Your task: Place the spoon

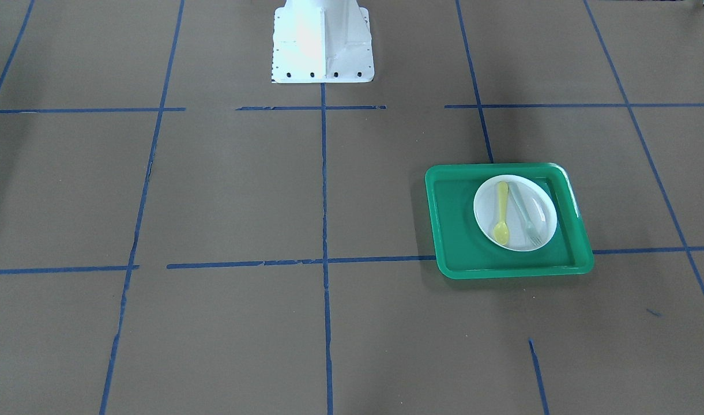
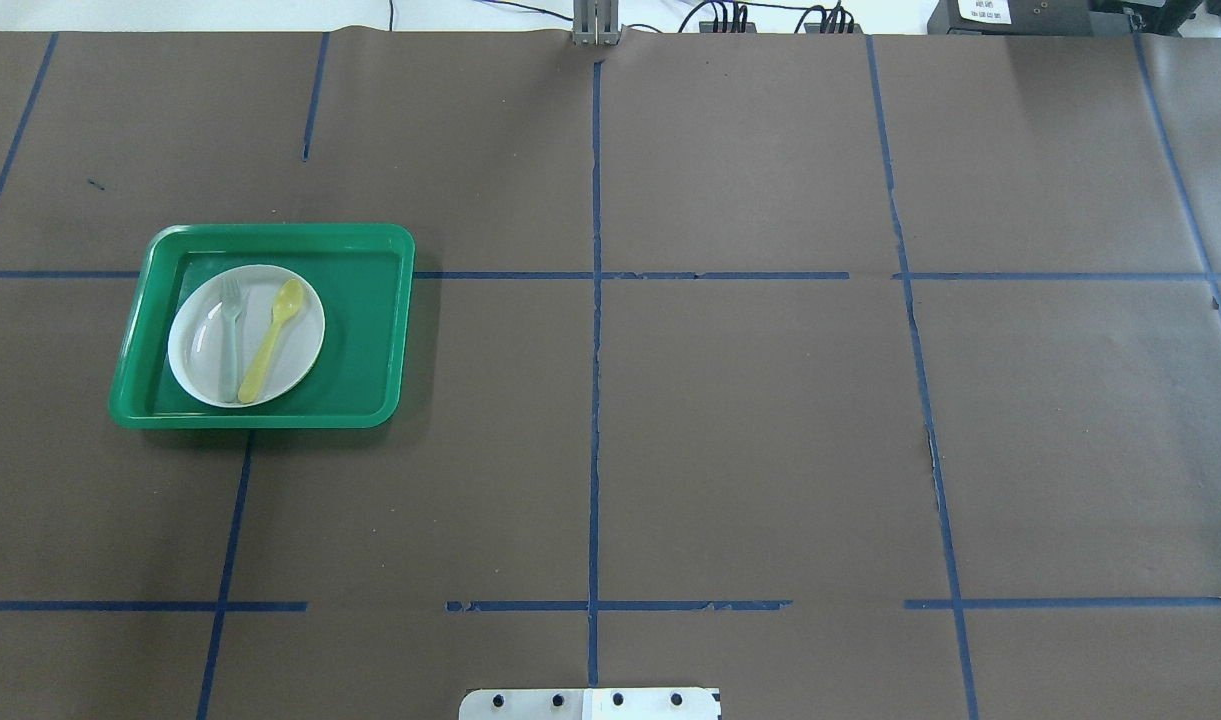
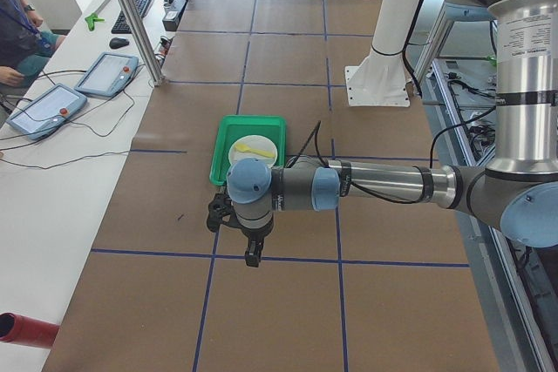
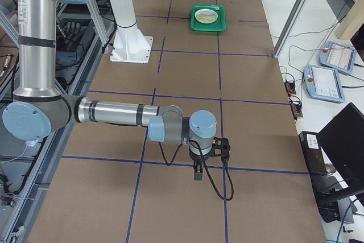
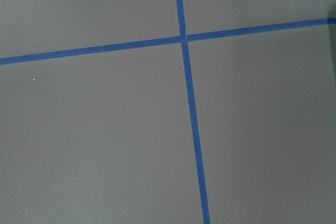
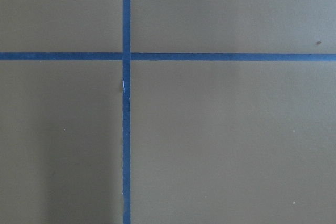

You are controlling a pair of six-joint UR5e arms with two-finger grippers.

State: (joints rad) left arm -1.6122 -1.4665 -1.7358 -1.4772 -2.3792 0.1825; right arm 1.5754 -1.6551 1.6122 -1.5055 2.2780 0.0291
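The small yellow spoon (image 1: 502, 214) lies on a white plate (image 1: 543, 203) inside a green tray (image 1: 451, 230), next to a pale grey-green fork (image 1: 524, 213). In the overhead view the spoon (image 2: 272, 338) lies right of the fork (image 2: 231, 340) on the plate (image 2: 195, 345), in the tray (image 2: 365, 330) at the left. My left gripper (image 3: 253, 254) hangs high above the table, near the tray (image 3: 248, 124), and shows only in the exterior left view. My right gripper (image 4: 197, 173) hangs far from the tray (image 4: 209, 18), and shows only in the exterior right view. I cannot tell whether either is open or shut. Both wrist views show only table.
The table is brown paper with blue tape lines (image 2: 595, 300). The robot's white base (image 1: 323, 43) stands at the table's near edge. Teach pendants (image 3: 52, 102) and an operator (image 3: 17, 32) are at a side bench.
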